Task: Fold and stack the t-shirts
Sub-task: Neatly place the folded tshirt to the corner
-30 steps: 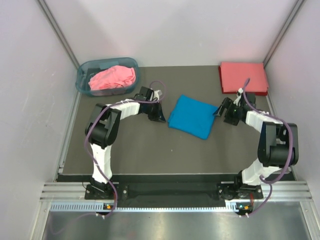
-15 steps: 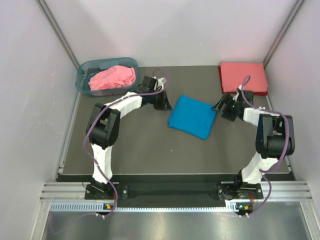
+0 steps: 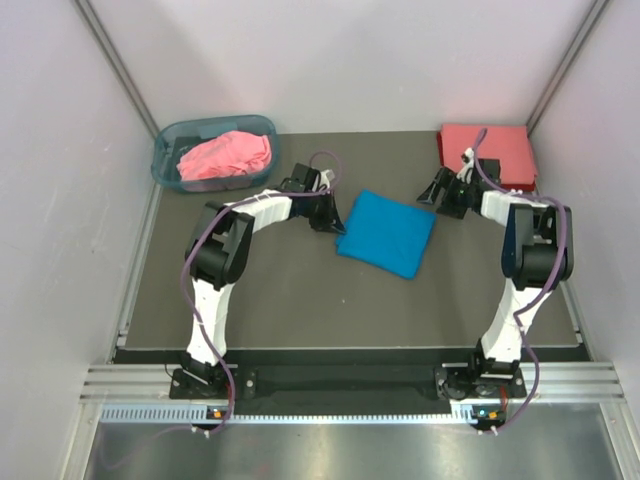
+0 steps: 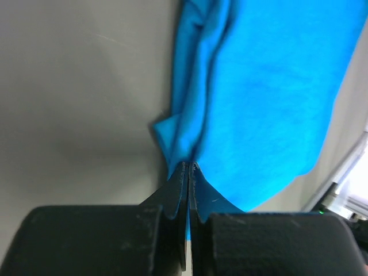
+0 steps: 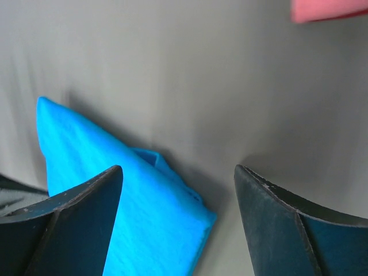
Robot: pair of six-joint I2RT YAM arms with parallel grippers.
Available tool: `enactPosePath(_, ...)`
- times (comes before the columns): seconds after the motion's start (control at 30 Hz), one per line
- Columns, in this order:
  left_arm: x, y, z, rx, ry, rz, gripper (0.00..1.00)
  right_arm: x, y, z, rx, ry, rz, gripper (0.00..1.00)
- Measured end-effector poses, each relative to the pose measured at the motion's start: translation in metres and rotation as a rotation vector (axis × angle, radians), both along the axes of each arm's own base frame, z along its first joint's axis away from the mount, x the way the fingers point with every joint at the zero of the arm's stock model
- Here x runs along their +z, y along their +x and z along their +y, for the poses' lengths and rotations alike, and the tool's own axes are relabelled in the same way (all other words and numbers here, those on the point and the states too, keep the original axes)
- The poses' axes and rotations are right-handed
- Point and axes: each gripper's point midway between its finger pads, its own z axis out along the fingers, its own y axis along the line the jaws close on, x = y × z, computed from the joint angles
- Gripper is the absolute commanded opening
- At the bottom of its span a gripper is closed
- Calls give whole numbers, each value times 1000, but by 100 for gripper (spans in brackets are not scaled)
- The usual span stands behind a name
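The blue t-shirt [image 3: 386,232] is lying folded mid-table, the coral-red t-shirt [image 3: 505,150] is sitting far right, partly hidden behind the right arm [image 3: 527,245], the left gripper [image 3: 328,218] is shut at the blue shirt's left edge, and the right gripper [image 3: 438,193] is hovering spread nearby.

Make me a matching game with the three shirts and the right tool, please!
1 bright blue folded cloth t-shirt
2 pink crumpled cloth t-shirt
3 coral-red folded cloth t-shirt
4 right tool

A in the translucent blue-grey plastic basket
B open, holding nothing
C far right corner
D in the middle, beside the shut left tool

Pairs: 1-D, 2-A, 3-C, 4-B
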Motion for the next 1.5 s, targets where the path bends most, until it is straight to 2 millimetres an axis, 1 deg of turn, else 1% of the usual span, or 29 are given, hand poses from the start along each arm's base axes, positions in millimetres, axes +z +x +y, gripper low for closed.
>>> enactPosePath(0.17,-8,8,11,1,57,-24,0,0,-7,14,86,0,-3,80)
enactPosePath(0.3,-11,23,24,19,78,-40,0,0,-12,28,127,18,6,80)
enactPosePath(0.47,-10,37,45,61,103,-50,0,0,-16,34,148,36,0,80)
enactPosePath(0.57,-8,37,50,76,124,-52,0,-1,-18,36,160,47,-1,79)
enactPosePath(0.6,-6,35,49,75,137,-53,0,0,-19,37,166,52,-1,79)
enactPosePath(0.67,4,26,38,53,136,-65,0,-1,-22,39,178,64,1,77)
enactPosePath(0.73,17,14,21,21,117,-83,0,-1,-25,41,188,75,2,77)
enactPosePath(0.77,26,6,9,0,96,-93,0,-1,-27,42,192,81,5,77)
enactPosePath(0.87,44,-13,-19,-50,33,-104,0,1,-33,45,200,100,12,77)
enactPosePath(0.93,49,-20,-35,-77,-2,-108,0,1,-37,46,202,108,21,78)
enactPosePath(1.0,44,-21,-42,-86,-13,-96,0,2,-39,46,199,109,31,81)
enactPosePath(1.1,27,-13,-45,-78,1,-78,0,3,-43,41,165,85,59,86)
enactPosePath(1.2,-2,-8,-36,-49,50,-40,0,10,-49,25,68,40,78,91)
enactPosePath(1.23,-7,-8,-34,-43,50,-22,0,14,-54,20,36,26,81,91)
enactPosePath(1.37,-7,0,-28,-19,41,-24,0,27,-71,11,-63,16,65,93)
enactPosePath(1.43,-8,1,-26,-12,38,-22,0,22,-79,10,-96,16,82,93)
enactPosePath(1.5,-8,2,-25,-9,35,-19,0,11,-84,9,-127,19,106,93)
